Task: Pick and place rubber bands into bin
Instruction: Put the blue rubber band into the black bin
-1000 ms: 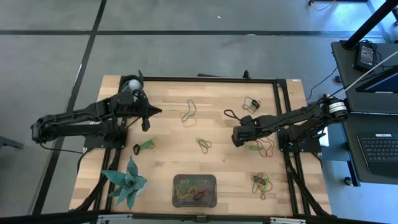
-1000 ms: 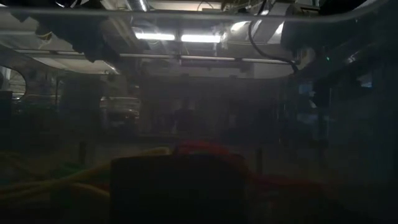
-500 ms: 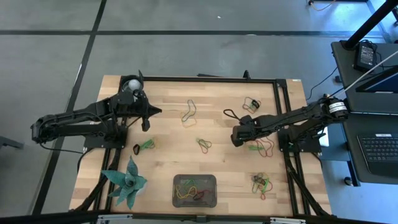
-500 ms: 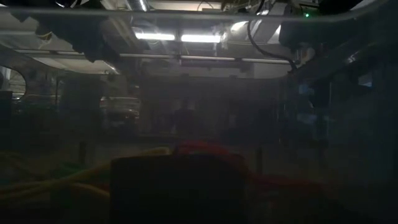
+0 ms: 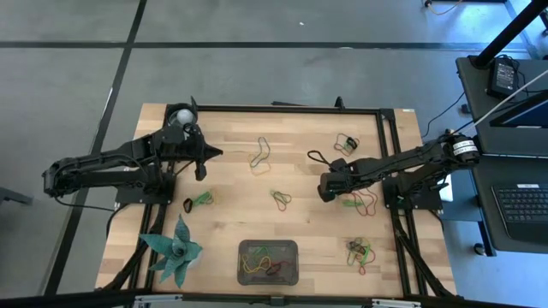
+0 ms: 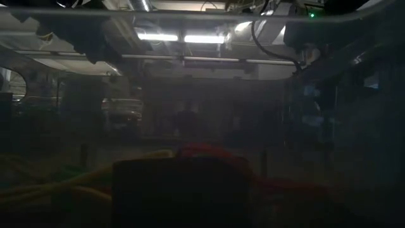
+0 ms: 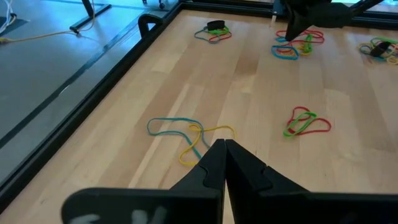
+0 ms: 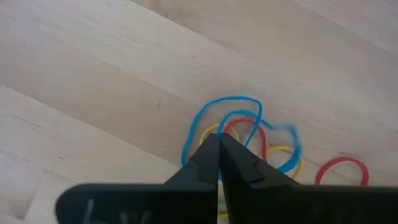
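Thin coloured rubber bands [image 5: 364, 202] lie scattered over the wooden desk [image 5: 231, 184], some inside the shallow dark grey bin [image 5: 268, 262]. The right gripper [image 8: 219, 144], jaws pinched together, touches a blue-red-yellow cluster; the left gripper [image 7: 224, 144] hovers closed, empty.

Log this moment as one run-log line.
right claw: shut on blue rubber band, at pile, right side | left claw: shut, idle, far-left | tray: several bands inside

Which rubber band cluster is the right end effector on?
The blue, red and yellow cluster on the table's right side, directly under the shut right end effector; the other clusters lie apart from it.
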Action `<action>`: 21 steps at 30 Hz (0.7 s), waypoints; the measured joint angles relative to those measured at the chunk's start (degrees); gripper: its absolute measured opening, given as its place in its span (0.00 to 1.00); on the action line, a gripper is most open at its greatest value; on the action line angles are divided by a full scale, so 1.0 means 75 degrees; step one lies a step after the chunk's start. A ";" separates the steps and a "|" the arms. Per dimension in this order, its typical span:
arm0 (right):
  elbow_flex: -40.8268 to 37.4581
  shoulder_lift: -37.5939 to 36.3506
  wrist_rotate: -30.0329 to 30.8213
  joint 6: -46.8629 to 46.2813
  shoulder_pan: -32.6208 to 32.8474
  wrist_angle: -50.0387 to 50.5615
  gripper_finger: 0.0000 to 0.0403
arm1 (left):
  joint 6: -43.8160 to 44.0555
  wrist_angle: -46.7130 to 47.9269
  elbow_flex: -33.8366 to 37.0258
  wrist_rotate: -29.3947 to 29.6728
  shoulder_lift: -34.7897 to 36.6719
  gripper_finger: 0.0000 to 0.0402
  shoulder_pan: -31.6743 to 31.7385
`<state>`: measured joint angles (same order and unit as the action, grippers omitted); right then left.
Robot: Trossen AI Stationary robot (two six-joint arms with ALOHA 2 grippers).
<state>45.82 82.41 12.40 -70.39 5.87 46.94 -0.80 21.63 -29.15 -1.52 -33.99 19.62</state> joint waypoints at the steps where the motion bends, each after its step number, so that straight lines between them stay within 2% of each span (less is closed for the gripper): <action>1: 0.0000 0.0000 0.0000 -0.0001 0.0000 0.0000 0.02 | 0.0002 0.0000 0.0000 0.0000 0.0001 0.01 -0.0002; 9: 0.0560 0.0000 0.0017 0.0131 0.0000 0.0218 0.00 | 0.0003 0.0000 0.0000 0.0000 -0.0001 0.01 -0.0002; 16: 0.2143 0.0000 0.0475 0.1067 0.0121 0.0859 0.00 | 0.0005 0.0000 0.0000 0.0000 -0.0001 0.01 0.0000; 21: 0.3383 0.0000 0.0501 0.1899 0.0269 0.1035 0.00 | 0.0003 0.0000 0.0000 0.0000 -0.0001 0.01 -0.0002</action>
<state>71.19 82.41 16.16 -56.15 7.89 54.70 -0.78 21.63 -29.15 -1.52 -34.00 19.60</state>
